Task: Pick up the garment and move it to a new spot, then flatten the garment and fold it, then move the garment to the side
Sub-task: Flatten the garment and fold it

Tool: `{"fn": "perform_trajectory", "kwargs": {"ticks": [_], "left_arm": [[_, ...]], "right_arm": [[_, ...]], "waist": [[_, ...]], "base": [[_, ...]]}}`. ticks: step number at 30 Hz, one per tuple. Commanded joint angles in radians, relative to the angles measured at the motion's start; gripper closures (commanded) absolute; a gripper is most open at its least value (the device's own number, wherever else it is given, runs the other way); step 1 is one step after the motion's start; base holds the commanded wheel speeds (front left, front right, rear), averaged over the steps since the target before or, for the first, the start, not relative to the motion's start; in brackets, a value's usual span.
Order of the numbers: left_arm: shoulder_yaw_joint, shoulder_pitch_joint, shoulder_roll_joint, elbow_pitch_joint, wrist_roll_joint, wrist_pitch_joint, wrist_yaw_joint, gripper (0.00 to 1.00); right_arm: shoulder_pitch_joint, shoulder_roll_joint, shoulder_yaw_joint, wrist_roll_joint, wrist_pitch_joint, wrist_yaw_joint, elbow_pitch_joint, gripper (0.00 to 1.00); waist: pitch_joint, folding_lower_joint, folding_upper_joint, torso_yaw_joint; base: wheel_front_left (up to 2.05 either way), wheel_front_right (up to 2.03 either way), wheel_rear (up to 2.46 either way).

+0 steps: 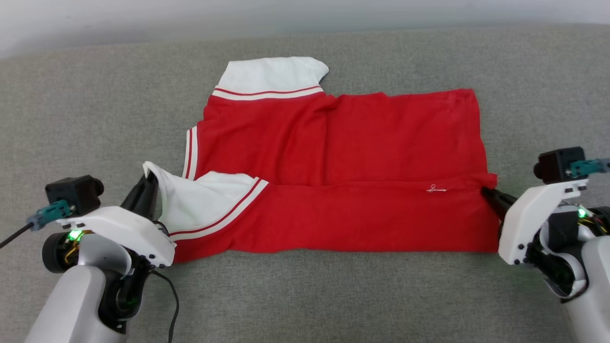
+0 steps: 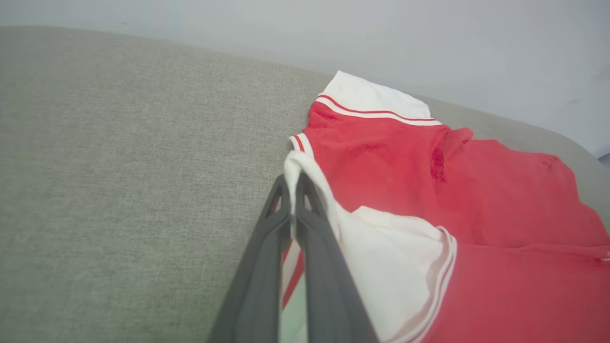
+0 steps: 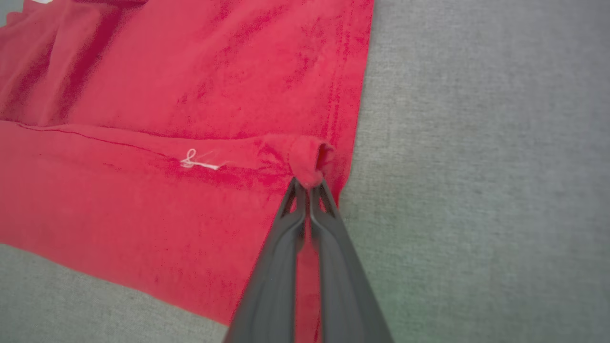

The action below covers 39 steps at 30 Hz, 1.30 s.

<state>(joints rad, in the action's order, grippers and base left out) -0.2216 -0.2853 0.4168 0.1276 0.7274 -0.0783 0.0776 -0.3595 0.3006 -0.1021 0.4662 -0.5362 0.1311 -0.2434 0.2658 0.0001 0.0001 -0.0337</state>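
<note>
Left gripper (image 1: 150,180) clamps sleeve (image 1: 200,200), right gripper (image 1: 486,191) clamps hem corner (image 3: 310,162) of shirt (image 1: 357,143); thin pinches may slip, skewing the fold.

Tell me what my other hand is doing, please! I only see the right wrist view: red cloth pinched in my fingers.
Observer: Your left gripper is shut on the tip of a white sleeve of the garment.
Operator: Is that sleeve lying flat?
Observer: Not quite. Its pinched tip looks lifted a little off the grey fabric surface.
Operator: Is there another sleeve?
Observer: Yes, the far sleeve lies flat, sticking out from the garment's far edge.
</note>
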Motion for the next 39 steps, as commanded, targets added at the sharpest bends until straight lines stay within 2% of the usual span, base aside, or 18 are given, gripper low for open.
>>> {"fn": "perform_trajectory", "kwargs": {"ticks": [1,5,6,7,8,9,15,16,21,24,27,28,29,34,39], "left_arm": [[-0.008,-0.03,-0.009,0.042,0.004,0.008,-0.017,1.0],[-0.029,-0.08,-0.034,0.175,0.024,0.007,-0.067,1.0],[-0.035,-0.089,-0.042,0.204,0.033,0.001,-0.081,1.0],[-0.039,-0.099,-0.045,0.23,0.037,-0.001,-0.092,0.67],[-0.04,-0.108,-0.046,0.251,0.038,0.004,-0.1,0.21],[-0.038,-0.116,-0.051,0.271,0.042,0.012,-0.107,0.0],[-0.023,-0.096,-0.031,0.318,0.053,0.043,-0.13,0.0],[-0.023,-0.096,-0.031,0.318,0.053,0.043,-0.13,0.0],[-0.017,-0.055,0.034,0.268,0.062,-0.022,-0.126,0.0],[-0.026,-0.015,0.147,0.133,0.091,-0.219,-0.113,0.0],[-0.055,-0.011,0.199,0.088,0.102,-0.344,-0.119,0.0],[-0.055,-0.011,0.199,0.088,0.102,-0.344,-0.119,0.0],[-0.076,-0.006,0.237,0.069,0.122,-0.456,-0.111,0.0],[-0.101,-0.007,0.251,0.095,0.161,-0.594,-0.082,0.0],[-0.117,0.003,0.219,0.159,0.216,-0.675,-0.062,0.0]], "right_arm": [[-0.032,0.005,-0.024,0.001,0.013,-0.001,-0.034,1.0],[-0.081,0.004,-0.077,0.01,0.061,-0.001,-0.127,1.0],[-0.09,0.003,-0.088,0.014,0.081,-0.001,-0.148,0.93],[-0.098,0.004,-0.097,0.013,0.108,-0.001,-0.165,0.53],[-0.102,0.002,-0.108,0.023,0.127,-0.001,-0.18,0.0],[-0.103,0.002,-0.122,0.031,0.144,-0.001,-0.195,0.0],[-0.074,0.034,-0.155,0.071,0.319,-0.001,-0.182,0.0],[-0.074,0.034,-0.155,0.071,0.319,-0.001,-0.182,0.0],[-0.022,0.039,-0.142,0.036,0.469,-0.001,-0.121,0.0],[0.064,0.006,-0.074,-0.045,0.585,-0.001,0.007,0.0],[0.107,-0.026,-0.045,-0.073,0.591,-0.001,0.079,0.0],[0.107,-0.026,-0.045,-0.073,0.591,-0.001,0.079,0.0],[0.138,-0.059,-0.027,-0.099,0.581,-0.001,0.144,0.0],[0.17,-0.098,-0.011,-0.121,0.558,-0.001,0.215,0.0],[0.181,-0.116,-0.003,-0.115,0.548,-0.001,0.248,0.0]], "waist": [[0.023,-0.0001,-0.0001,0.001],[0.042,-0.0001,-0.0001,0.002],[0.044,-0.0001,-0.0001,0.002],[0.045,-0.0001,-0.0001,0.003],[0.045,-0.0001,-0.0001,0.004],[0.043,-0.0001,-0.0001,0.004],[-0.007,-0.0001,-0.0001,0.0],[-0.007,-0.0001,-0.0001,0.0],[-0.068,-0.0001,-0.0001,-0.018],[-0.114,-0.0001,-0.0001,-0.046],[-0.116,-0.0001,-0.0001,-0.065],[-0.116,-0.0001,-0.0001,-0.065],[-0.108,-0.0001,-0.0001,-0.093],[-0.073,-0.0001,-0.0001,-0.133],[-0.039,-0.0001,-0.0001,-0.166]], "base": [[0.0,0.0,0.0],[0.0,0.0,0.0],[0.0,0.0,0.0],[0.0,0.0,0.0],[0.0,0.0,0.0],[0.0,0.0,0.0],[0.0,0.0,0.0],[0.0,0.0,0.0],[0.0,0.0,0.0],[0.0,0.0,0.0],[0.0,0.0,0.0],[0.0,0.0,0.0],[0.0,0.0,0.0],[0.0,0.0,0.0],[0.0,0.0,0.0]]}}
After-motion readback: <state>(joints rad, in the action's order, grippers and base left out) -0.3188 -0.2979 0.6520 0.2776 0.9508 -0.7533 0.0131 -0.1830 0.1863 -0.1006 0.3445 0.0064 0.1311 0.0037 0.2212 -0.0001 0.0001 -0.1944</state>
